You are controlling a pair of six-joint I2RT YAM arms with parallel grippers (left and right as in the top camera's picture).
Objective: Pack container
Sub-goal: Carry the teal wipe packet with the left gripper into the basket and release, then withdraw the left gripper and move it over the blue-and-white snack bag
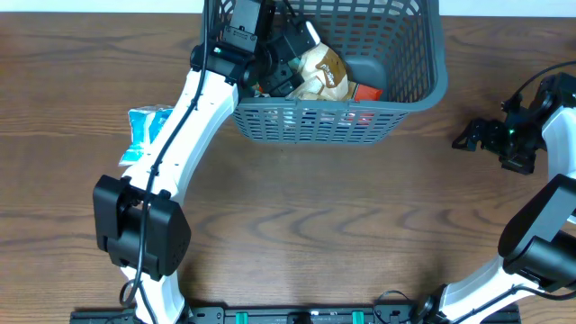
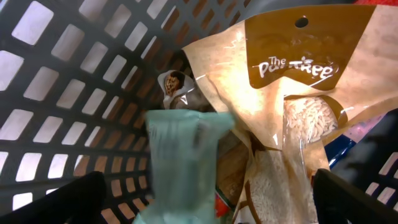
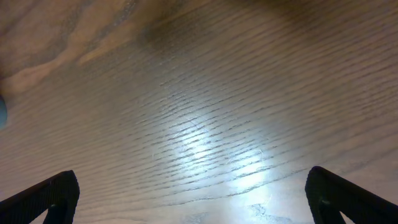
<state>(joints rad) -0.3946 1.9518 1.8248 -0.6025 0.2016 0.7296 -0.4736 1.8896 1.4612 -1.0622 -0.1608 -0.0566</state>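
Your view, left to right: blue packet on desk. Left tool sits inside container at desk's far centre, released; pale green packet between its fingers, touching neither. Right tool released above desk.

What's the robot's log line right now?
left tool: open in basket | green packet: not gripped | right tool: open over table

One dark grey lattice container, far centre. Four items can be counted inside it: one tan pouch, one pale green wrapper, one red box and one small printed packet. Others beneath are too hidden to count. One light-blue packet on the worktop, left.
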